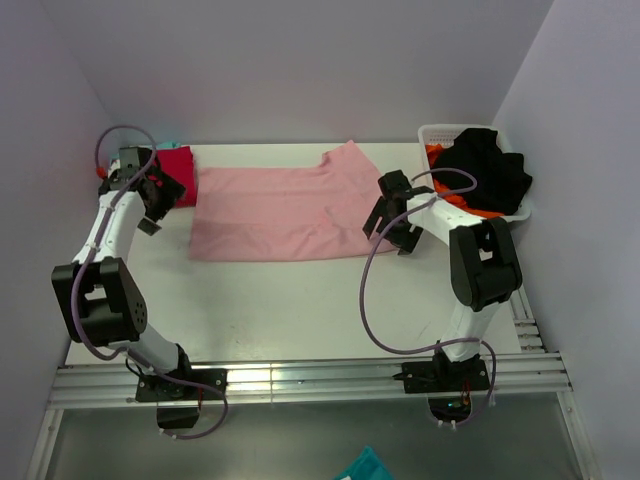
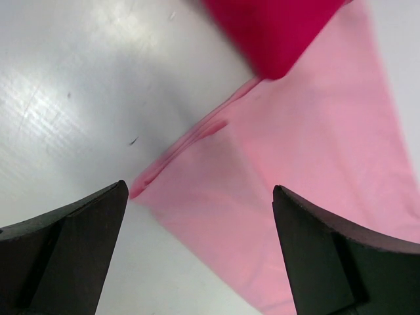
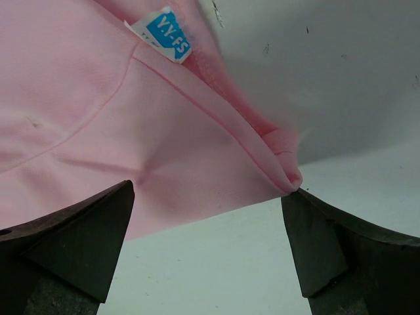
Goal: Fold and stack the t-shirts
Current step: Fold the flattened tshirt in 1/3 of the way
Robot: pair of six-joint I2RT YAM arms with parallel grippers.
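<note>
Pink t-shirt (image 1: 275,215) lies flat mid-table, with the red t-shirt (image 1: 178,170) at its 10 o'clock. Left gripper (image 1: 160,200) and right gripper (image 1: 388,225) both have jaws released and empty, over its 9 and 3 o'clock edges.

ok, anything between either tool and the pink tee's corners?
Nothing visible. The left tool and right tool hang open over opposite end corners of the pink tee. The red tee lies past the left corner, outside the gap.

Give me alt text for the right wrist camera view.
A folded edge of the pink shirt, showing a blue and white label, lies on the white table, framed by the open fingers of the right gripper.
</note>
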